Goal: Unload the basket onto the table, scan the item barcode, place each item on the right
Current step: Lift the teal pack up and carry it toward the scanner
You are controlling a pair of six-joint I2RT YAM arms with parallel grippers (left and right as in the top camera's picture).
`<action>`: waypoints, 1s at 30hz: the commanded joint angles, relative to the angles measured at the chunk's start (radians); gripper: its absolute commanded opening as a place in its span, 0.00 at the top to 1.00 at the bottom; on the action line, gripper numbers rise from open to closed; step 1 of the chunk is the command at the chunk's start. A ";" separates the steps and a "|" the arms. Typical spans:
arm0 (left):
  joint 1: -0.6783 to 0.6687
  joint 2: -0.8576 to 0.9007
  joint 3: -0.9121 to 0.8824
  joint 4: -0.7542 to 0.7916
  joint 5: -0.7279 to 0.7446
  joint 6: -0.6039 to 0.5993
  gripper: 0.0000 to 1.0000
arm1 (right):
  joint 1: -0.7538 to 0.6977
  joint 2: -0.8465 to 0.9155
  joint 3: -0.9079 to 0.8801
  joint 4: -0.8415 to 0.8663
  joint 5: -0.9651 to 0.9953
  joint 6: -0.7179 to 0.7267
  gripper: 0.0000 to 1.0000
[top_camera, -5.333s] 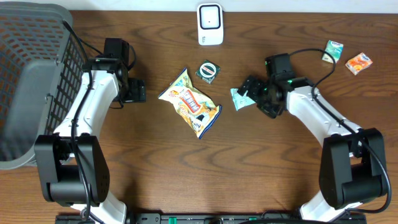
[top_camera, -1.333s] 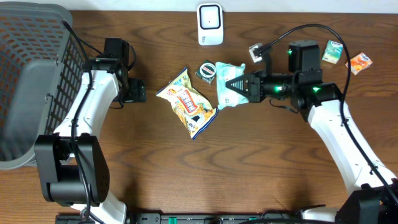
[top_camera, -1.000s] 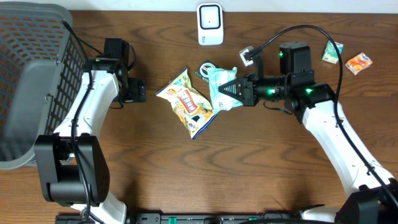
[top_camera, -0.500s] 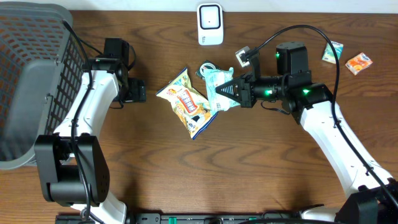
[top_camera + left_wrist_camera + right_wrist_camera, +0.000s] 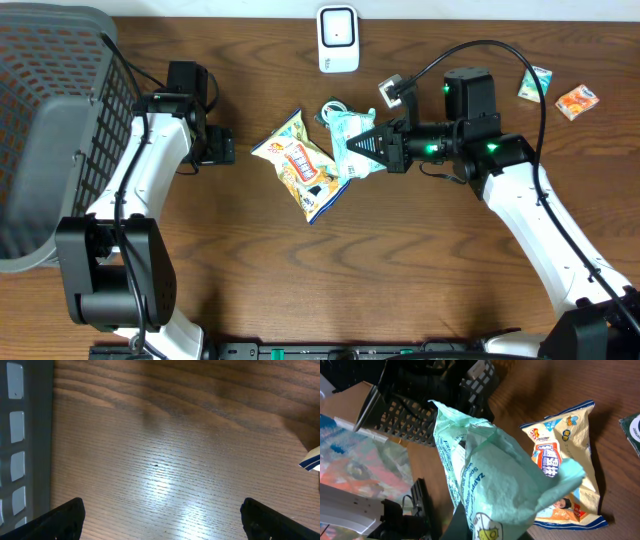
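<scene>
Dark wood-grain table (image 5: 400, 270); right end effector (image 5: 368, 146) clamps the mint packet (image 5: 348, 132), left end effector (image 5: 162, 520) spread wide above the table.

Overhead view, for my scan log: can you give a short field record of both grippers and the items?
right gripper: shut on mint packet, held off table
left gripper: open, empty, near basket
scanner: at far table edge
snack bag: flat on table, beside mint packet
</scene>
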 commanded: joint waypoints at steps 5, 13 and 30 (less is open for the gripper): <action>0.001 0.001 -0.003 -0.003 -0.006 0.006 0.02 | 0.009 -0.015 0.002 0.006 -0.018 -0.013 0.99; 0.001 0.001 -0.003 -0.003 -0.006 0.006 0.02 | 0.009 -0.015 0.002 0.005 0.059 0.054 0.99; 0.001 0.001 -0.003 -0.003 -0.006 0.006 0.02 | 0.009 -0.015 0.002 0.005 0.066 0.054 0.99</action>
